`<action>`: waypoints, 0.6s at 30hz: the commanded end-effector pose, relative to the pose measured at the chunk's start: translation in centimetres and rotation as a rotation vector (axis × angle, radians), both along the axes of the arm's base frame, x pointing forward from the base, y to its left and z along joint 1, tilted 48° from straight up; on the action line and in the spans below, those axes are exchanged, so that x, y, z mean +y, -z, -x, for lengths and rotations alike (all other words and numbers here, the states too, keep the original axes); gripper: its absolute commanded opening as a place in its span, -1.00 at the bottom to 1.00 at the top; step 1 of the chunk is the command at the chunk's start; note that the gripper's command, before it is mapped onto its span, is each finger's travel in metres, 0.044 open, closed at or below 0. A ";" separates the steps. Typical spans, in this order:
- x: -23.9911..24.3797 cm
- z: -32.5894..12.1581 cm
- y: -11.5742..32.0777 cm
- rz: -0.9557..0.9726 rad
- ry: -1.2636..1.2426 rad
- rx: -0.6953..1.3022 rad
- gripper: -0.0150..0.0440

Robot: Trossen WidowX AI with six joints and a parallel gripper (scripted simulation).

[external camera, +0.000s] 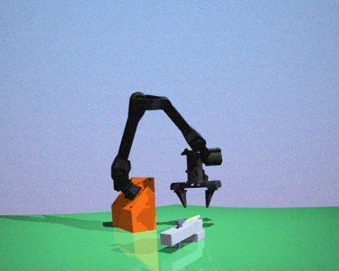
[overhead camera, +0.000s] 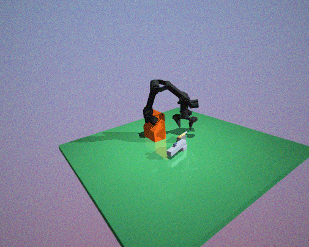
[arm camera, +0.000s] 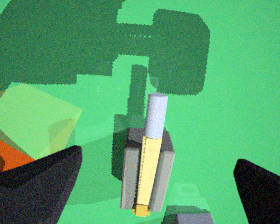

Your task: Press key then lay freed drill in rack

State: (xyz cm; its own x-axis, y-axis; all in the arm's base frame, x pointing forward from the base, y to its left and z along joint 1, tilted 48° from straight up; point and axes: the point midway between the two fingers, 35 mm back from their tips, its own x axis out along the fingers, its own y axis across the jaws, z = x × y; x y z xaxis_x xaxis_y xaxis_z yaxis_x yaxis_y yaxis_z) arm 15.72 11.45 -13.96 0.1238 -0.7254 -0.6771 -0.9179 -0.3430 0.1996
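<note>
The drill, a yellow rod [overhead camera: 182, 134] [external camera: 194, 217] [arm camera: 150, 165] with a pale cylindrical end, lies about level in the small grey rack [arm camera: 164, 180] [overhead camera: 180, 139], between its two side walls. Its pale end sticks out past the rack in the wrist view. The pale holder block [overhead camera: 177, 148] [external camera: 181, 232] [arm camera: 195, 219] stands beside the rack. The purple key [overhead camera: 175, 144] [external camera: 180, 223] sits in the block, its head just above the top and its lower end showing beneath. My gripper [overhead camera: 185, 128] [external camera: 196, 206] [arm camera: 163, 163] is wide open and empty, pointing down above the drill and rack.
The orange arm base [overhead camera: 155, 131] [external camera: 136, 214] [arm camera: 6, 156] stands to the left of the rack and block. The green table [overhead camera: 204, 189] [external camera: 56, 245] carries everything. Dark arm shadows fall beyond the rack in the wrist view.
</note>
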 end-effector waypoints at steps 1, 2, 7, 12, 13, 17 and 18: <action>0.5 -0.8 0.6 0.081 -0.178 0.018 1.00; 1.1 -1.4 1.0 0.147 -0.314 0.027 1.00; 5.9 -3.1 2.7 0.552 -0.947 0.063 1.00; 11.8 -1.4 4.4 1.067 -1.439 0.041 1.00; 12.3 -1.0 4.6 1.126 -1.479 0.034 1.00; 12.5 -0.9 4.7 1.145 -1.492 0.031 1.00; 12.5 -0.9 4.7 1.145 -1.492 0.031 1.00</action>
